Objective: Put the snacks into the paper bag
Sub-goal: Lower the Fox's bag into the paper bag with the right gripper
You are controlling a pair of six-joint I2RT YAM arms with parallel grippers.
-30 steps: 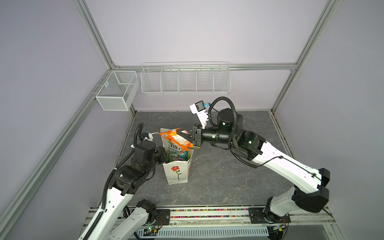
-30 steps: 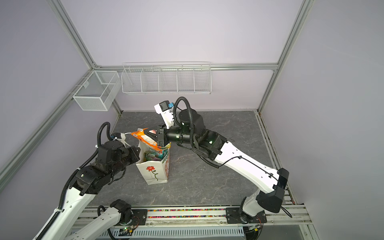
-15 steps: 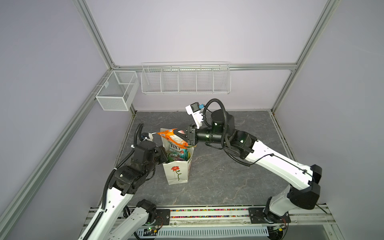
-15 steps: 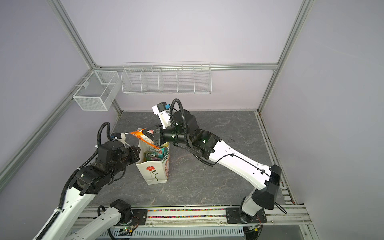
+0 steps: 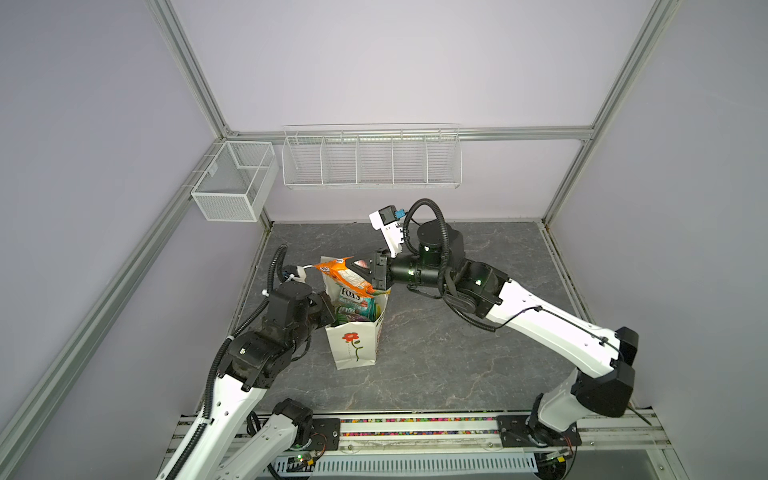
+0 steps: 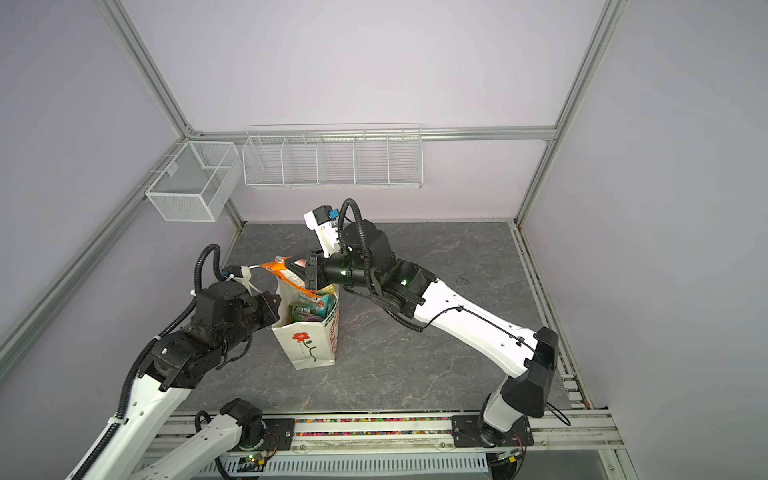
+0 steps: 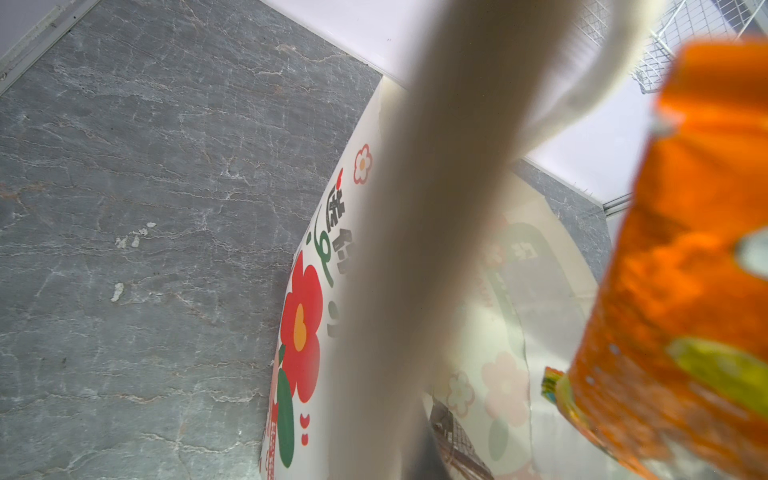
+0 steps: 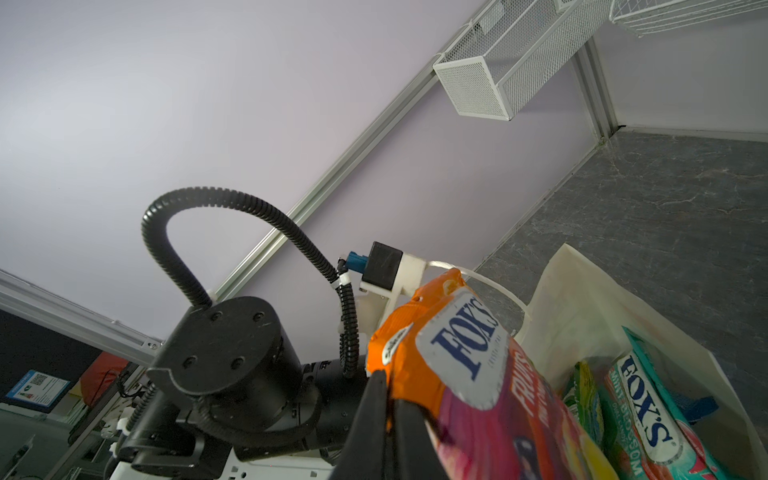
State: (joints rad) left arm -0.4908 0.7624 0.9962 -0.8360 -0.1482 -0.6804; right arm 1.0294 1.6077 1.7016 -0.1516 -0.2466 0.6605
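Note:
The white paper bag (image 5: 353, 347) (image 6: 309, 347) with a red flower stands upright on the grey tabletop. My left gripper (image 5: 329, 309) (image 6: 272, 309) is shut on its left rim. In the left wrist view the bag's wall (image 7: 316, 257) runs past one finger pad (image 7: 453, 440). My right gripper (image 5: 359, 266) (image 8: 388, 386) is shut on the orange FOX'S packet (image 5: 345, 277) (image 6: 286, 272) (image 8: 453, 357). This packet tilts over the bag's mouth with its lower end inside. A teal FOX'S packet (image 5: 353, 296) (image 8: 648, 419) and a green packet (image 8: 584, 395) stick up inside the bag.
A white wire basket (image 5: 370, 160) hangs on the back wall and a white mesh box (image 5: 232, 187) on the left wall. The arms' base rail (image 5: 415, 428) runs along the front edge. Bare grey tabletop (image 5: 478, 353) lies right of the bag.
My right gripper has carried the orange packet a little to the left, further over the bag's mouth. The left arm and the bag have stayed put.

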